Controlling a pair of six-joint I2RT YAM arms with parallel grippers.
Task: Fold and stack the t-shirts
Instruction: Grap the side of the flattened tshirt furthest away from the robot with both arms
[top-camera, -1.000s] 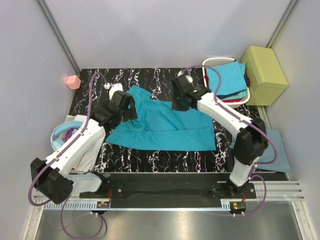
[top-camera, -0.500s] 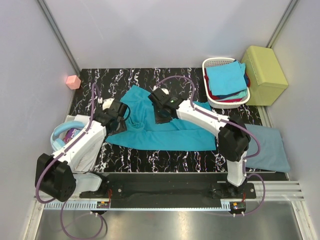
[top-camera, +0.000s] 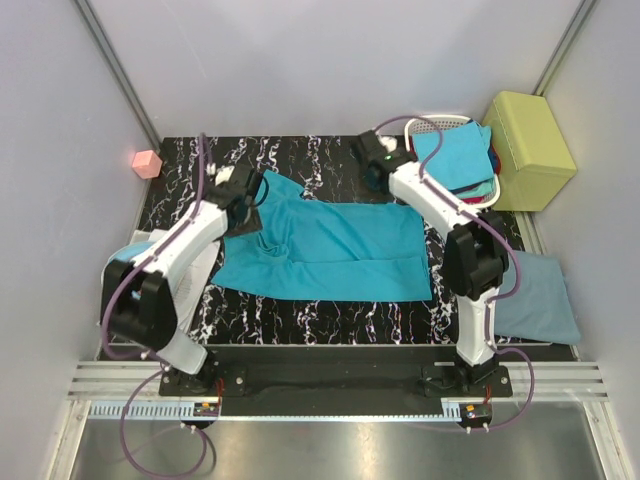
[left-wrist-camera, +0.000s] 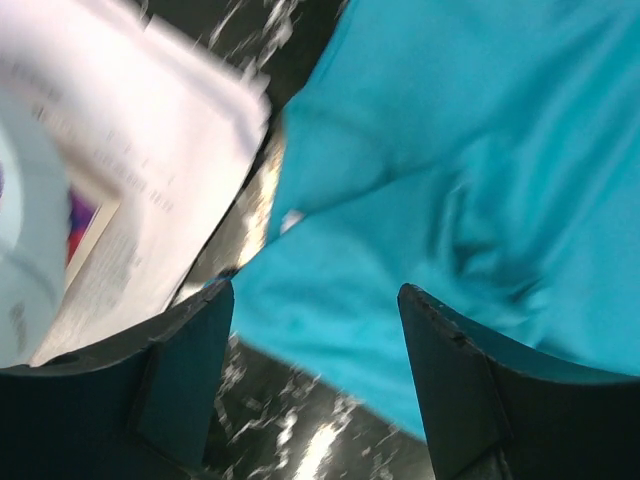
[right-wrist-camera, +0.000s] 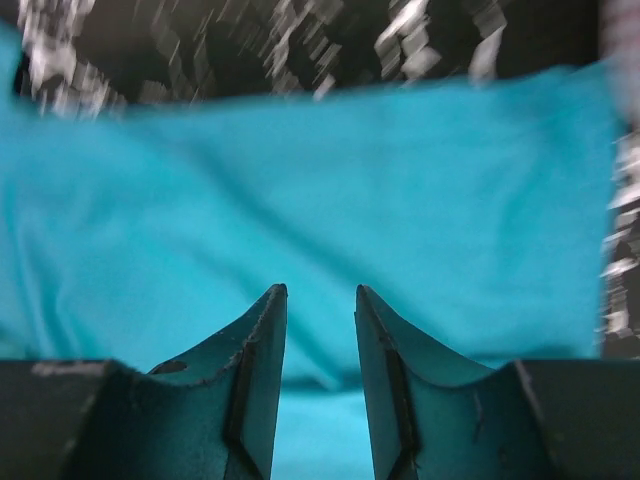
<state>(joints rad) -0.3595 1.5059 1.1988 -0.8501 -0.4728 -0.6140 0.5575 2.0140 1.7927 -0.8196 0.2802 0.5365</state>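
Bench (top-camera: 300, 155), black with white marbling, carries the work. The large teal t-shirt (top-camera: 340, 250) lies spread across its middle, unfolded, with a pucker of wrinkles near the collar on the left. Past the bench's right end a grey-blue t-shirt (top-camera: 545, 300) lies well apart. The yellow-green box (top-camera: 528, 135) stands at the far right corner. Just beside it the white basket (top-camera: 430, 124) holds folded cloth, a bright blue t-shirt (top-camera: 455, 160) on top.

Both arms have shifted within the last second. The right arm reached across to the collar area half a second ago and has now swung back to the shirt's far edge next to the basket. The left arm has stretched out to the shirt's far left shoulder. The shirt's outline has hardly changed, so this reads as smoothing and repositioning rather than folding. The first fold is not yet made.

The left fingers (top-camera: 245, 192) are spread wide over the sleeve's edge with nothing between them, and white paper (left-wrist-camera: 120, 150) lies close by. The right fingers (top-camera: 375, 172) stand a narrow gap apart above the teal cloth, pinching nothing. A pink cube (top-camera: 147, 163) sits beyond the far left corner.
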